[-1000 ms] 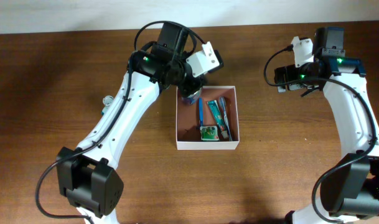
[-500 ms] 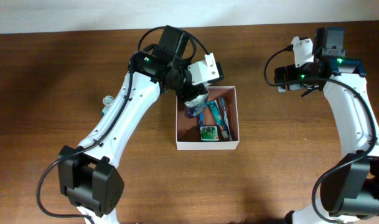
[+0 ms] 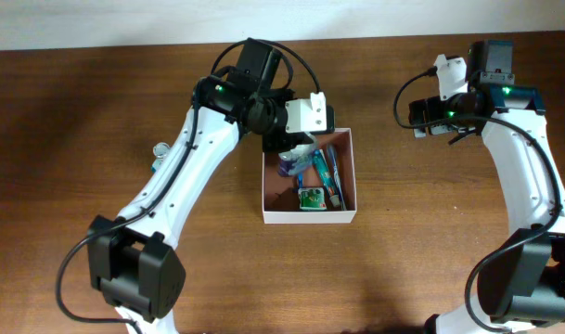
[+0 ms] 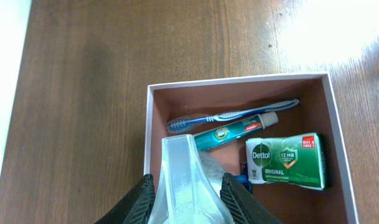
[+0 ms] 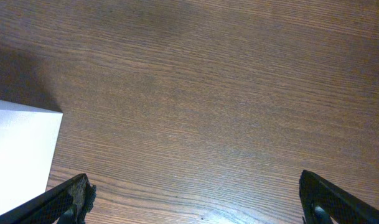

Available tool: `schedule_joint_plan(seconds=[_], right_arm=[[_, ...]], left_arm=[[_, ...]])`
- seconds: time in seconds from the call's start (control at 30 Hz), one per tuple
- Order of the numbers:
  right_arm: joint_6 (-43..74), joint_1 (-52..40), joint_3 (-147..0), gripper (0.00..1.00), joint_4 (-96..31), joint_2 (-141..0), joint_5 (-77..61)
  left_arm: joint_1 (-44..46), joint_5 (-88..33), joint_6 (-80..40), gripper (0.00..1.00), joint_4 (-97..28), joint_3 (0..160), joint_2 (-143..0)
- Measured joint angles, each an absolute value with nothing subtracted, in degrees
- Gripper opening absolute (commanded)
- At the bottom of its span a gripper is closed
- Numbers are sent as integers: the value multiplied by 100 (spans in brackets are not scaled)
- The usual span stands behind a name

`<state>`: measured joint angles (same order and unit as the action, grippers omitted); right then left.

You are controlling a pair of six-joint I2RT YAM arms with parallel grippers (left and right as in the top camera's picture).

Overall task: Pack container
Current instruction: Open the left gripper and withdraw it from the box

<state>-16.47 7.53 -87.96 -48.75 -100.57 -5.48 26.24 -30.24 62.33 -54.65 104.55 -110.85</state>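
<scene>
Four items are seen lying in the container (image 3: 310, 217) mid-table: toothbrush (image 4: 233, 115), toothpaste (image 4: 236, 130), Dettol soap (image 4: 287, 162), a slim blue item. A clear plastic bottle (image 4: 184, 168) is clamped by the left gripper (image 4: 188, 202) over its far-left part. The right gripper (image 5: 195, 199) is held wide open over the wooden table (image 5: 208, 93), well apart.

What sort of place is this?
Probably a robotics lab bench: a white left arm and right arm at a wooden table, the left hand holding a clear bottle at a container of toiletries.

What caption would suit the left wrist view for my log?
Left claw holds a translucent item over the container, which already has a toothbrush, toothpaste tube and green Dettol soap box.
</scene>
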Motion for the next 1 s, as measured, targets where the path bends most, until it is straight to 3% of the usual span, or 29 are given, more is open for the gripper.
schedule_joint_plan(seconds=[0.17, 0.3, 1.0], right_arm=[[-1643, 753, -8796, 98, -4875, -10057, -545], [-1647, 753, -8796, 98, -4875, -10057, -545], [-1645, 753, -8796, 98, -4875, -10057, -545]], left_arm=[[2624, -3116, 6604, 33, -5430, 10455, -11408], [2624, -3240, 6825, 26, -5332, 10457, -11657], [2139, -3129, 7008, 20, -4873, 10457, -11734]])
